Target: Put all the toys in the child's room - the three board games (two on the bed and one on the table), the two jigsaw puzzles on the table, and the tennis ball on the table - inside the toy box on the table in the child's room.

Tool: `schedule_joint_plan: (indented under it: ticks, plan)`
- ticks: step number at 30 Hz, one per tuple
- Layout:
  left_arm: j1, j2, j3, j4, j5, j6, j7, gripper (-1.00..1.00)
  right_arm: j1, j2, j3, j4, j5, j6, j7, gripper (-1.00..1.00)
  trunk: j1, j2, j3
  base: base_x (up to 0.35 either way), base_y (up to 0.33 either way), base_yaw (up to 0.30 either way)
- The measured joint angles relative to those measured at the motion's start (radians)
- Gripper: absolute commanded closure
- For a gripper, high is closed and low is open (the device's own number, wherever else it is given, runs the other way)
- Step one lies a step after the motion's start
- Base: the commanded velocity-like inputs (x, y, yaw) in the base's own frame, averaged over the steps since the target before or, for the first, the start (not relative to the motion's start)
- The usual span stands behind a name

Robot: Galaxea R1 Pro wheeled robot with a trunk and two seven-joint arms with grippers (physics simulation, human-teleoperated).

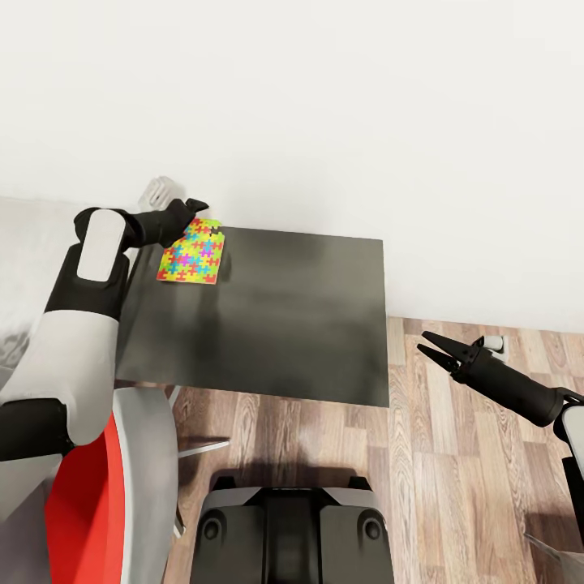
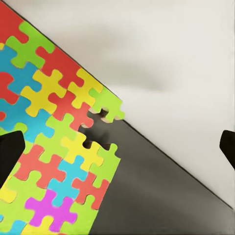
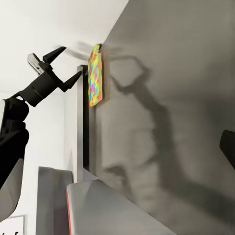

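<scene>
1 jigsaw puzzle lies flat at the far left corner of a dark grey cabinet top, against the white wall; 1 piece is missing at its right edge. Left gripper hovers just above the puzzle's far left corner, jaws spread wide, nothing held; in the right wrist view its fingers stand apart beside the puzzle. Right gripper hangs over the wood-plank floor right of the cabinet, well apart from the puzzle, jaws parted, empty. Red chair near left.
</scene>
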Motion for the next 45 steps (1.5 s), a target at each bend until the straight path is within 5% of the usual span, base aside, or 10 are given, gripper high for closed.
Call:
schedule_joint_plan:
  ticks: [11,32,37,45]
  plan:
    - [0.002,0.006,0.004,-0.019,-0.002,0.056,-0.002,-1.0,0.0,0.001,0.001,0.0,0.0,0.0,0.0,-1.0,0.0,0.0,0.0,0.0,0.0,0.0]
    - [0.023,0.065,-0.007,-0.023,-0.016,0.071,0.008,-1.0,0.0,0.001,0.003,0.0,0.0,0.0,0.0,-1.0,0.0,0.0,0.0,0.0,0.0,0.0]
    - [0.028,0.07,-0.011,-0.023,-0.033,0.071,0.014,-1.0,0.0,0.001,0.003,0.0,0.0,0.0,0.0,-1.0,0.0,0.0,0.0,0.0,0.0,0.0]
    - [0.036,0.072,-0.014,-0.023,-0.121,0.068,0.021,-1.0,0.0,0.0,0.003,0.0,0.0,0.0,0.0,-1.0,0.0,0.0,0.0,0.0,0.0,0.0]
